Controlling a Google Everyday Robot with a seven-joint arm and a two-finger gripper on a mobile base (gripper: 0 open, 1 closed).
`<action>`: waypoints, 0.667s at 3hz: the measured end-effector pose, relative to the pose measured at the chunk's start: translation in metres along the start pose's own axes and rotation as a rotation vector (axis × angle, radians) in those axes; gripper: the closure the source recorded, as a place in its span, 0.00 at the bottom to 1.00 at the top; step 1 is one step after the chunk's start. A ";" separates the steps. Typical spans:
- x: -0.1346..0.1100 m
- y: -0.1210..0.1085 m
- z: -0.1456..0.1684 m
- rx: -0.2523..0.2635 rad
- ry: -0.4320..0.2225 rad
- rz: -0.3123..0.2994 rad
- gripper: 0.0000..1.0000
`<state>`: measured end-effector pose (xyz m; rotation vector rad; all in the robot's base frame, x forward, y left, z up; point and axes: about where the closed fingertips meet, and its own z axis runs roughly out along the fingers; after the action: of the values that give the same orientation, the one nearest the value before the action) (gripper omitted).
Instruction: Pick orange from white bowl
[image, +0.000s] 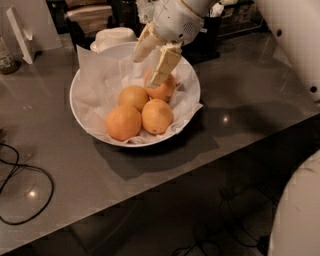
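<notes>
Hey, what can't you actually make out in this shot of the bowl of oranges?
Camera view:
- Far orange: upper part hidden behind the open claw hovering over the white bowl.
- Domed dish: lower part behind the bowl's rim.
- Black cable: cut off by the left edge.

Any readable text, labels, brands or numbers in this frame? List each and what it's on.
None readable. No print shows on the four round yellow-orange oranges, the wide glossy white bowl, its crinkled white paper liner or the robot's white gripper, which hangs over the bowl's far side, jaws open.
</notes>
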<state>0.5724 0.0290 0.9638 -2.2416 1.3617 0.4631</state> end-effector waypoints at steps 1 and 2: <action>-0.006 -0.002 -0.018 0.034 0.002 -0.014 0.01; 0.003 -0.004 -0.024 0.052 -0.017 -0.002 0.00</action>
<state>0.5781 0.0148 0.9835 -2.1917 1.3476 0.4399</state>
